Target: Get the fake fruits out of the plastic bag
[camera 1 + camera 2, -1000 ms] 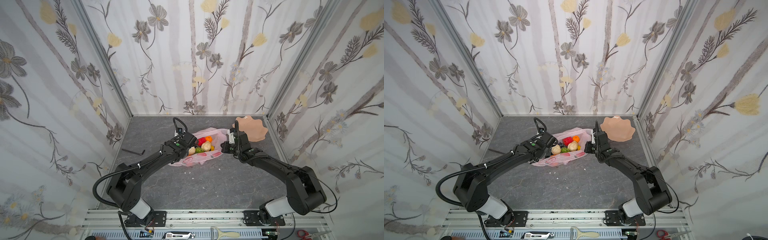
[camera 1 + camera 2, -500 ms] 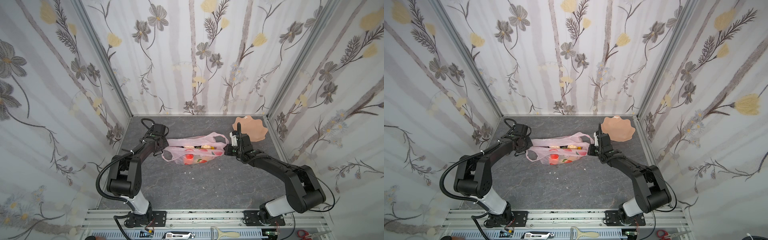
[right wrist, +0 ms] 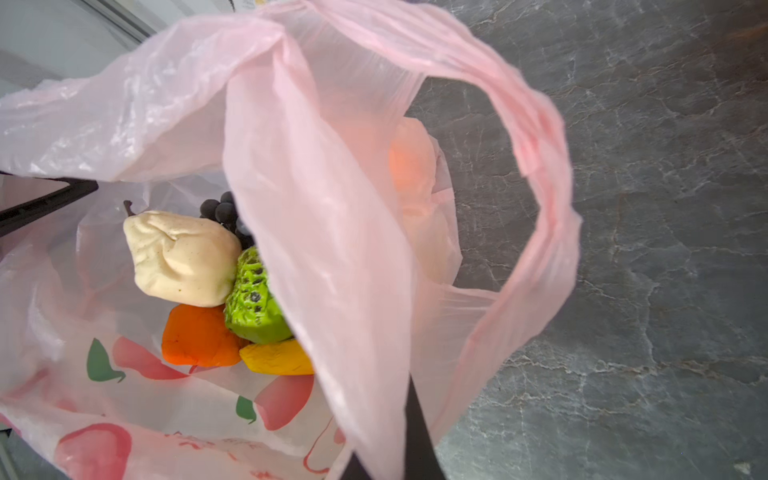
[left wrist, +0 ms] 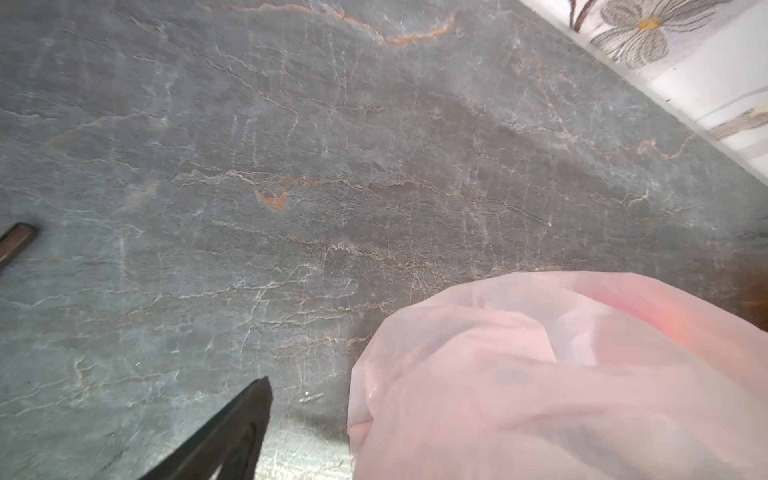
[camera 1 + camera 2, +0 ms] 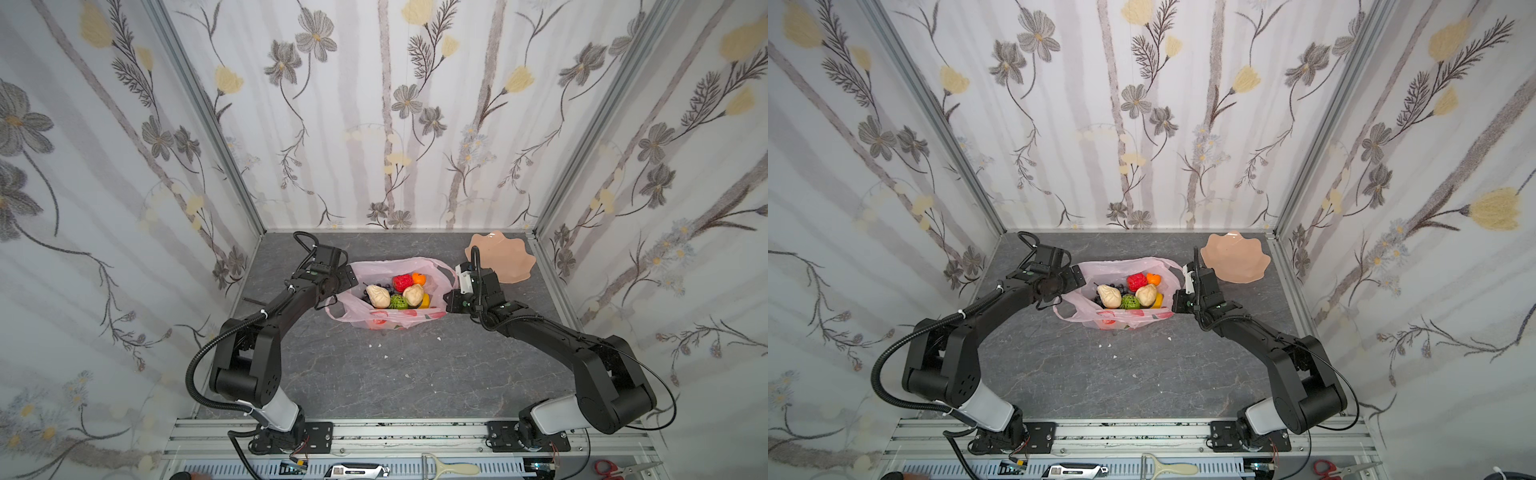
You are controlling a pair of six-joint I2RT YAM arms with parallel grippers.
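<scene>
The plastic bag [image 5: 390, 320] [image 5: 1121, 318] lies mid-table with its mouth gaping upward. Inside show the fake fruits: two beige lumpy ones [image 5: 377, 296] [image 5: 413, 293], a red one [image 5: 401, 282], an orange [image 5: 418, 278], a bumpy green one [image 5: 397, 302] and grapes [image 3: 224, 212]. My left gripper [image 5: 347, 279] [image 5: 1074, 278] is open at the bag's left rim; in the left wrist view one finger [image 4: 245, 432] shows and pink plastic [image 4: 540, 374] covers the other. My right gripper [image 5: 448, 297] [image 5: 1176, 300] is shut on the bag's right edge, beside its loop handle [image 3: 548, 232].
A peach wavy-edged dish [image 5: 500, 259] [image 5: 1235, 257] stands at the back right, just behind my right wrist. A black hex key [image 5: 251, 300] lies by the left wall. White crumbs [image 5: 376, 345] dot the slate in front of the bag. Papered walls close three sides.
Half a second ago the left gripper was drawn off to the left and the bag was stretched flat between both arms. Now it is back at the left rim, open, and the mouth gapes.
</scene>
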